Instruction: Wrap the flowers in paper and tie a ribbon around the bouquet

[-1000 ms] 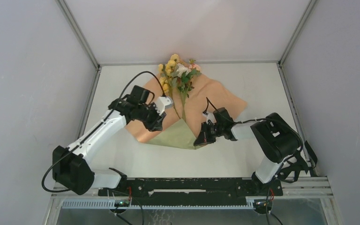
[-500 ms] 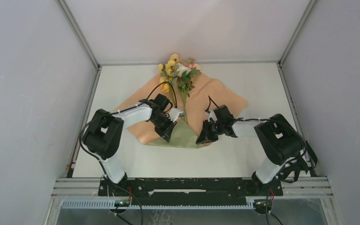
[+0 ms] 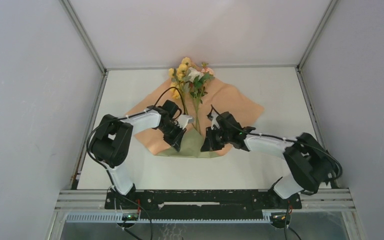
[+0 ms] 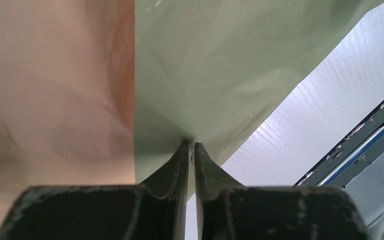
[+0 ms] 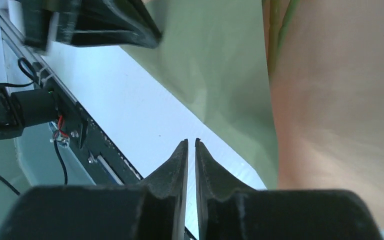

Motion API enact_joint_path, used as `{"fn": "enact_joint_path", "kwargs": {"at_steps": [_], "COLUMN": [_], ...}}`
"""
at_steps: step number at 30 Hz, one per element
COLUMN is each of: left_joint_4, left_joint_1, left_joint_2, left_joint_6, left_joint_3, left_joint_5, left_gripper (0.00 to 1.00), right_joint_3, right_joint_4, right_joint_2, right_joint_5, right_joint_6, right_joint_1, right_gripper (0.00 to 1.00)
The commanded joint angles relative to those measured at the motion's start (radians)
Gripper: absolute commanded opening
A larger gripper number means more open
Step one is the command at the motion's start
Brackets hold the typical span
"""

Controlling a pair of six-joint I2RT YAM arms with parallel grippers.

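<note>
So, how far along is the wrapping?
Early, by the look of it. The paper lies spread on the worktop, peach side up, with its near corner turned over to show olive-green. The flowers lie along its middle, blooms at the far edge, stems running toward the near fold.
And the arms?
The left gripper has its fingers drawn narrow, and the tips seem to pinch the left part of that green fold. The right gripper hangs just beside the fold's near edge, fingers nearly together with nothing between them.
Next?
Probably carrying the paper's left side over the stems, slowly, since the thin, creased sheet could drag the light blooms askew. No ribbon shows.
</note>
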State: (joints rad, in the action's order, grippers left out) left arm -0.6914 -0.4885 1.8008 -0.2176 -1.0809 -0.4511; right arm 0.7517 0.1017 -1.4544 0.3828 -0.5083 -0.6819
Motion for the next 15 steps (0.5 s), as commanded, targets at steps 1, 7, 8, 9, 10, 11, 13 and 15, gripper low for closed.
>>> {"fn": "enact_joint_path", "kwargs": {"at_steps": [1, 7, 8, 9, 10, 11, 13, 15], "left_joint_4": [-0.013, -0.077, -0.095, -0.103, -0.107, -0.11, -0.122, -0.129], "left_joint_1": [0.003, 0.001, 0.001, 0.001, 0.001, 0.001, 0.002, 0.001], "left_joint_2": [-0.015, -0.079, -0.089, -0.096, -0.101, -0.105, -0.107, -0.113], "left_joint_6": [-0.001, -0.088, -0.108, -0.124, -0.135, -0.145, -0.167, -0.193], "left_joint_3": [0.027, 0.045, 0.049, 0.062, 0.077, 0.095, 0.127, 0.158], "left_joint_5": [0.007, 0.065, 0.082, 0.107, 0.127, 0.142, 0.166, 0.183], "left_gripper": [0.14, 0.16, 0.17, 0.18, 0.18, 0.18, 0.19, 0.19], "right_joint_3": [0.017, -0.018, -0.022, -0.028, -0.034, -0.039, -0.046, -0.052], "right_joint_4": [-0.092, -0.072, -0.059, -0.055, -0.055, -0.053, -0.049, -0.051], "right_joint_2": [-0.156, -0.227, -0.227, -0.227, -0.225, -0.223, -0.22, -0.216], "right_joint_5": [0.076, 0.037, 0.029, 0.026, 0.025, 0.023, 0.017, 0.016], "right_joint_6": [-0.048, -0.038, -0.034, -0.035, -0.036, -0.037, -0.039, -0.042], "right_joint_1": [0.006, 0.044, 0.043, 0.043, 0.042, 0.044, 0.045, 0.045], "right_gripper": [0.15, 0.1, 0.1, 0.1, 0.1, 0.1, 0.1, 0.1]}}
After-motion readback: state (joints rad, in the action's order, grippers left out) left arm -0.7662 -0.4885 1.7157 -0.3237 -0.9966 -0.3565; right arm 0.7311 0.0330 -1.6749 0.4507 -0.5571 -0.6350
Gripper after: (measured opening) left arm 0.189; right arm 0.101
